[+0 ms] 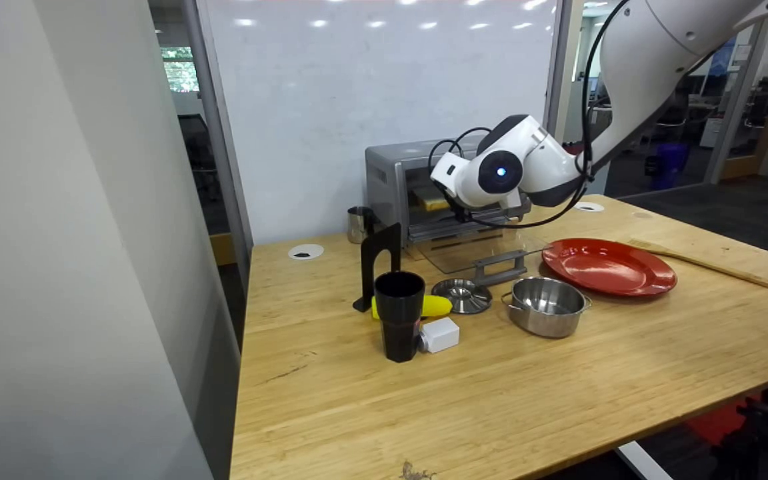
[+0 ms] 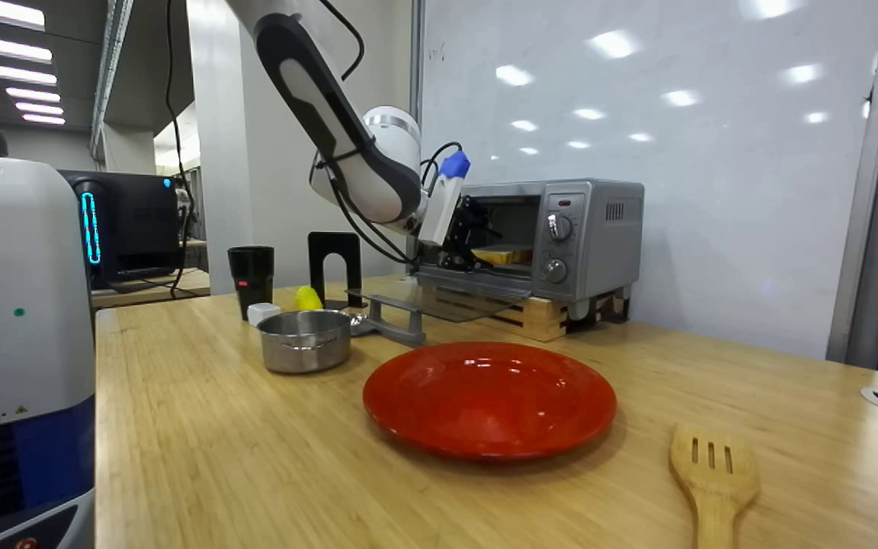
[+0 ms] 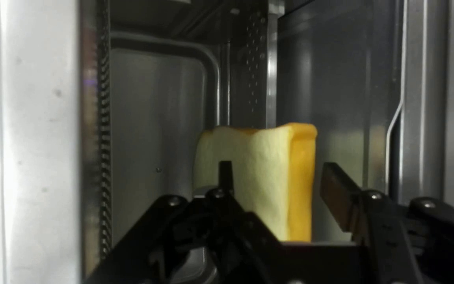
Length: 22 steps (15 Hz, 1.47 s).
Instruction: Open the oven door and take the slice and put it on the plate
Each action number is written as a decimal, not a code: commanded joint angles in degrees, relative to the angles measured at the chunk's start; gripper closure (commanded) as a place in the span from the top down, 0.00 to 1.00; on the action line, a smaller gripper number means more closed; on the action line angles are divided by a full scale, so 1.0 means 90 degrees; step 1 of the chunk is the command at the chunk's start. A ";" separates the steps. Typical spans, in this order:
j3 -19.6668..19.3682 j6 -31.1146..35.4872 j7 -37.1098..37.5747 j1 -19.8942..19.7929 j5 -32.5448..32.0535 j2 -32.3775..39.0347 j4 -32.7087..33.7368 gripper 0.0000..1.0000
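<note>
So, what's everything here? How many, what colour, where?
table: 1, tan, foreground
whiteboard: 1, white, behind table
toaster oven: 1, grey, before whiteboard
oven door: 1, clear, lowered open
slatted stand: 1, tan, under oven
bread slice: 1, cream and orange, inside oven
plate: 1, red, on table
slotted spatula: 1, tan, beside plate
pot: 1, silver, near plate
pot lid: 1, silver, near pot
tumbler: 1, black, on table
bookend: 1, black, near tumbler
bottle: 1, white, lying beside tumbler
unidentified object: 1, yellow, by tumbler
pitcher: 1, silver, beside oven
machine: 1, white, beside table
bin: 1, blue, background
robot arm: 1, white, over table
gripper: 1, black, open at oven's mouth
</note>
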 commanded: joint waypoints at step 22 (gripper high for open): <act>0.0168 0.0152 -0.0438 -0.0289 0.0083 -0.0040 0.0113 0.03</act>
